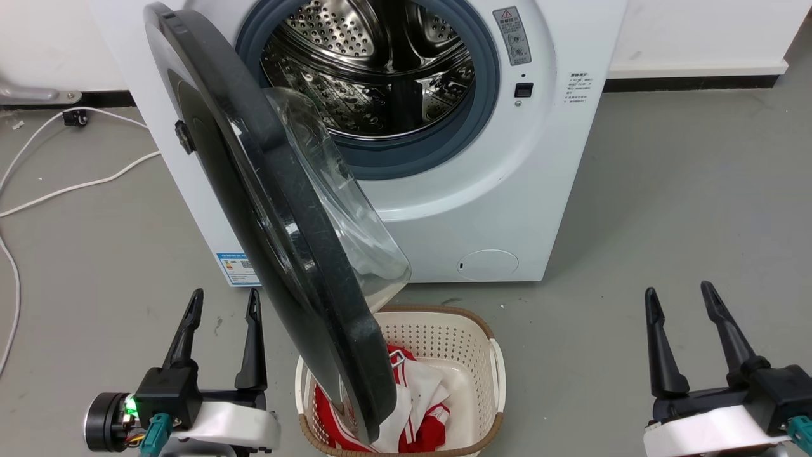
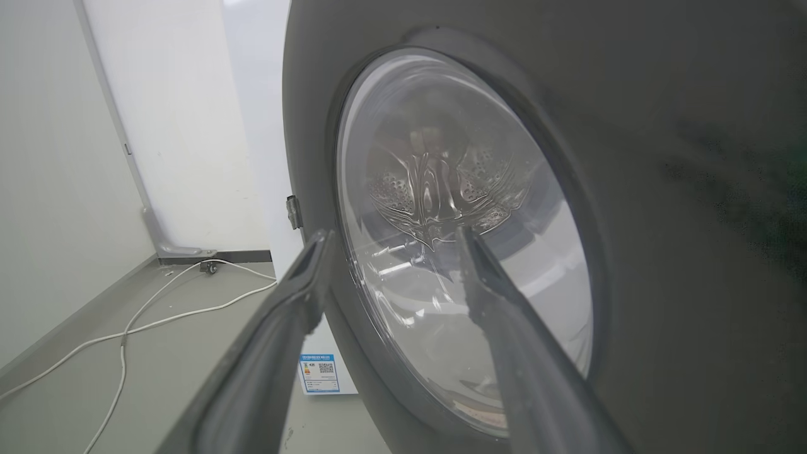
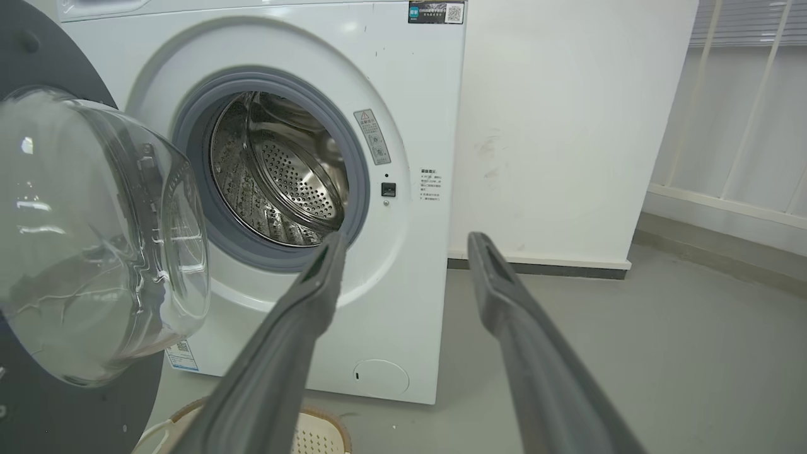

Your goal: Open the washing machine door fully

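Observation:
The white washing machine (image 1: pixel 495 209) stands with its steel drum (image 1: pixel 380 70) exposed. Its door (image 1: pixel 266 216), a black disc with a bulging glass bowl (image 1: pixel 342 209), swings out toward me from the hinge on the left, roughly square to the front. My left gripper (image 1: pixel 225 295) is open, low on the door's outer side, a gap away. In the left wrist view the open left gripper (image 2: pixel 392 234) faces the door's outer face (image 2: pixel 662 157). My right gripper (image 1: pixel 679 291) is open at the lower right, far from the door. The right wrist view has that gripper (image 3: pixel 408 238), the machine (image 3: pixel 416 126) and the door's bowl (image 3: pixel 94 233).
A cream perforated basket (image 1: pixel 495 368) with red and white clothes (image 1: pixel 412 406) sits on the floor right under the door's free edge. White cables (image 1: pixel 63 184) trail over the grey floor at the left. A white wall runs behind the machine.

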Tool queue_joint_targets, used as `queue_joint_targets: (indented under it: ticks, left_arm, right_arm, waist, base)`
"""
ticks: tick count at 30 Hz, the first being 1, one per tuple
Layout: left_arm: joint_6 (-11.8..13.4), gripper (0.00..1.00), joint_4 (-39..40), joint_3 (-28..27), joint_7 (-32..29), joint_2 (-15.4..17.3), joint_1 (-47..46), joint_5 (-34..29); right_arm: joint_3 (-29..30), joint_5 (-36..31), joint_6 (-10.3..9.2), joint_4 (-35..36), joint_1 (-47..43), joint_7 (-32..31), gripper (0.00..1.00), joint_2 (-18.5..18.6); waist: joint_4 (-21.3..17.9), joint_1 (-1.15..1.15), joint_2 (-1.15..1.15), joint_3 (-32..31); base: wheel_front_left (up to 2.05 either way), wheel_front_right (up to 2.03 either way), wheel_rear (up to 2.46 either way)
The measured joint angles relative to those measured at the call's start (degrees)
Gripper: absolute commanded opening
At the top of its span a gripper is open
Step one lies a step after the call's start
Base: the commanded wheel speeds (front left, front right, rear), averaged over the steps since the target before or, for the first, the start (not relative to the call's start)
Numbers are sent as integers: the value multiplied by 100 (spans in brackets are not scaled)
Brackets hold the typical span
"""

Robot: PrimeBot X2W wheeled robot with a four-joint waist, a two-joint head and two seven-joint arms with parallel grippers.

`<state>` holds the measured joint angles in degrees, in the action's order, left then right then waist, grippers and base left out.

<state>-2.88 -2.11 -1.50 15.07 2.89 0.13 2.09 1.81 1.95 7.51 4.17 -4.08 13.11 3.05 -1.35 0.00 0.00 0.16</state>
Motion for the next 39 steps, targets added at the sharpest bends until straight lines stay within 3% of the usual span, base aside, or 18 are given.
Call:
queue_joint_targets:
  ticks: [19,21,30,39]
  left_arm:
    - [10,100,-9,-3,0,0,-16,-32]
    - [10,0,-4,1,0,0,-19,-31]
    - [-18,0,205,-43,0,1,-45,-32]
    - [-5,0,1101,-238,0,13,-250,-34]
  right_arm:
    - [-76,164,0,-68,-35,40,100,-4]
    - [-75,189,0,-75,-32,40,100,-4]
    - [-69,248,0,-143,-30,45,100,-5]
    - [-46,258,0,-164,-3,48,100,-5]
  waist:
    - [-61,0,0,12]
    - [-60,0,0,15]
    - [-57,0,0,24]
    - [-50,0,0,26]
  base:
    - [0,0,0]
    - [0,0,0]
    - [0,0,0]
    - [0,0,0]
